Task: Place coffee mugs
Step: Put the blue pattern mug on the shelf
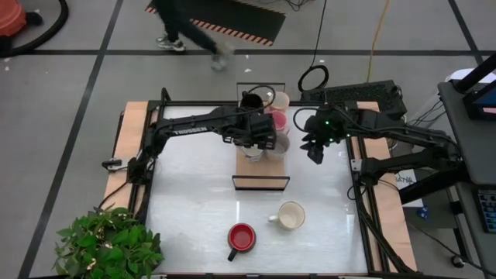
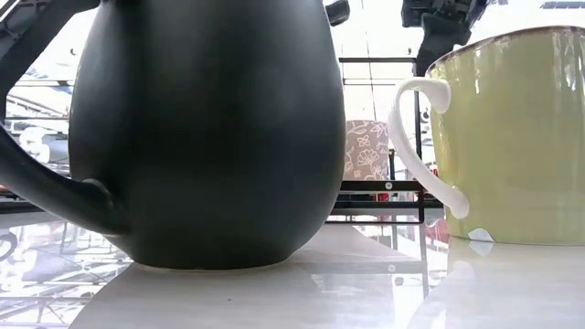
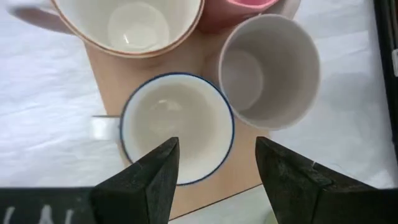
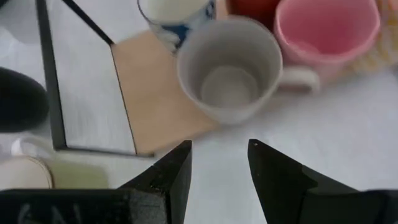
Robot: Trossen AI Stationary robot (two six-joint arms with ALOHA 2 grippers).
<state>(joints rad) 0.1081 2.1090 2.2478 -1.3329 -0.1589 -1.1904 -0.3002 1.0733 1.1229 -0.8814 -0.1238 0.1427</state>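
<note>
Overhead, the left gripper [image 1: 257, 142] is seen above the light-wood tray [image 1: 261, 183], among the clustered mugs, while the right gripper [image 1: 315, 152] hangs just beside the tray's right edge. What the high view hides under the arm is supplied by the left wrist view — the fingers [image 3: 152, 180] are parted with nothing between them, directly over a white mug with a blue rim [image 3: 177, 129] standing on the tray. Beside it a grey mug [image 3: 268, 71] is shown, with a cream mug [image 3: 127, 25] and a pink mug [image 3: 239, 6] cut off at the frame's edge.

The right wrist view shows the right gripper's fingers [image 4: 171, 177] likewise apart and empty — the same grey mug [image 4: 229, 68] and pink mug [image 4: 326, 31] lie ahead of them.

On the open table, well apart from the tray, a red mug [image 1: 241, 238] and a cream mug [image 1: 291, 215] are seen from above. At table height, a black-sided mug [image 2: 206, 132] and a pale mug with a white handle [image 2: 512, 137] fill the low view.
</note>
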